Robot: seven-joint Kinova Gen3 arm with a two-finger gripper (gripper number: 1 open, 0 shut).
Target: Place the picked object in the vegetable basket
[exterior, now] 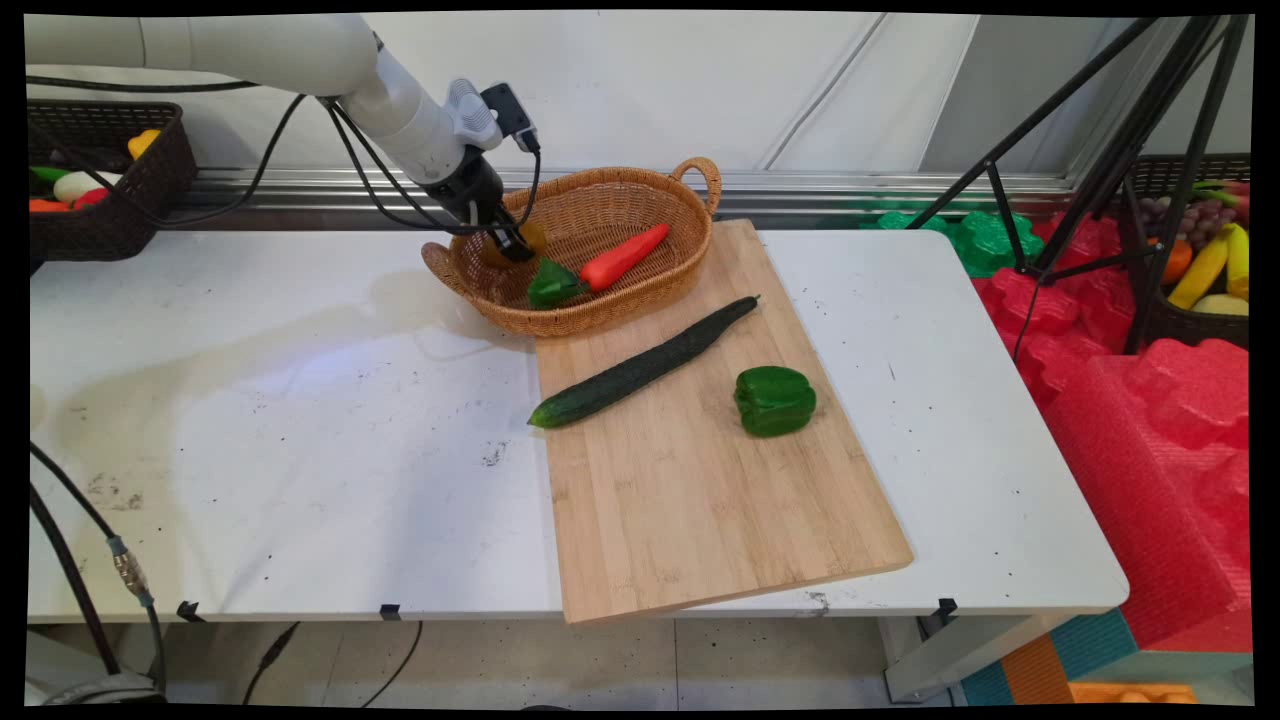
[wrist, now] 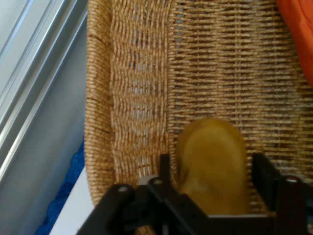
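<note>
My gripper (exterior: 512,245) reaches down into the left end of an oval wicker basket (exterior: 640,290) with handles. Its fingers stand open on either side of a yellow-brown potato-like thing (wrist: 212,161), with a thin gap showing at each side. That thing rests on the basket's woven floor near the wall and is partly hidden by the hand (exterior: 530,236) in the main view. A red chili pepper (exterior: 622,257) with a green stem lies in the basket's middle, to the right of the gripper.
The basket sits at the far end of a wooden cutting board (exterior: 700,500). A long cucumber (exterior: 645,365) and a green bell pepper (exterior: 775,400) lie on the board. Dark baskets of produce stand at far left (exterior: 110,190) and far right (exterior: 1200,270); a tripod (exterior: 1100,170) stands at right.
</note>
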